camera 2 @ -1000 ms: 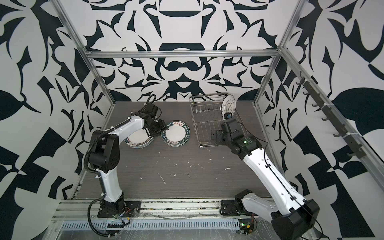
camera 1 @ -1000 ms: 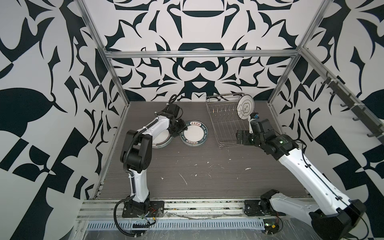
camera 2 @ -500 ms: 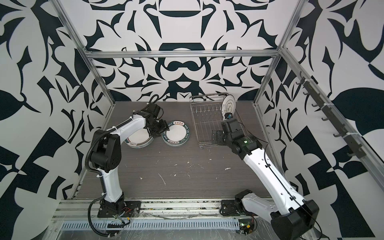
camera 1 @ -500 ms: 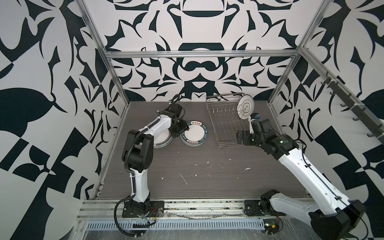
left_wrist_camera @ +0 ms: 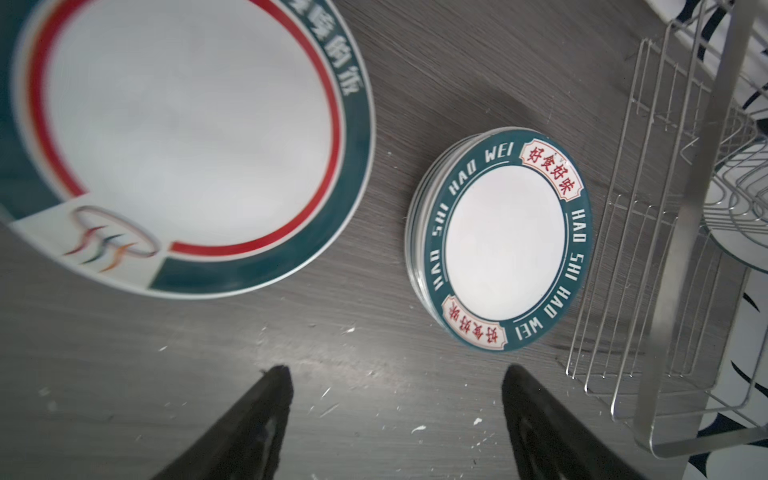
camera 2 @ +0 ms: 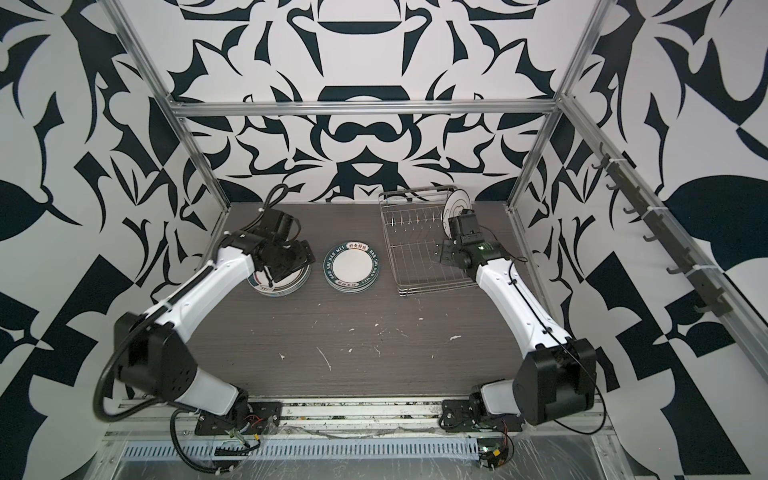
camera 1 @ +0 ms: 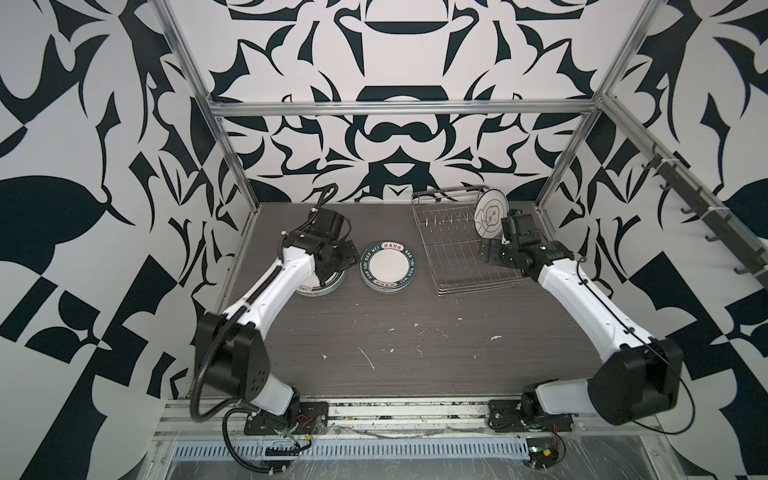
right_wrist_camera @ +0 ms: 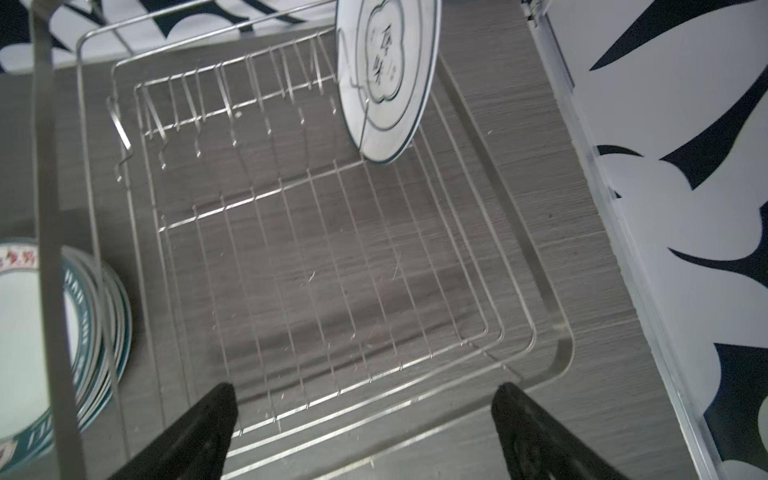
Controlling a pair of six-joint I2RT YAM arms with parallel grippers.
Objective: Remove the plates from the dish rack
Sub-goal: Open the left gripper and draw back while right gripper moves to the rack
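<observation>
Left pincer (left_wrist_camera: 397, 374) and right pincer (right_wrist_camera: 365, 388) both spread wide, arms outstretched.

Dish rack (camera 1: 461, 257) – one plate (camera 1: 490, 211) upright inside; small stack (camera 1: 387, 268), large stack (left_wrist_camera: 187, 137) beside.

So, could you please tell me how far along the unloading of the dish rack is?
Nearly done. Done: two stacks lie on the table, a larger stack and a smaller stack. In hand: nothing; the left end effector is open by the larger stack, the right end effector open over the dish rack. Left: one plate standing at its far end.
</observation>
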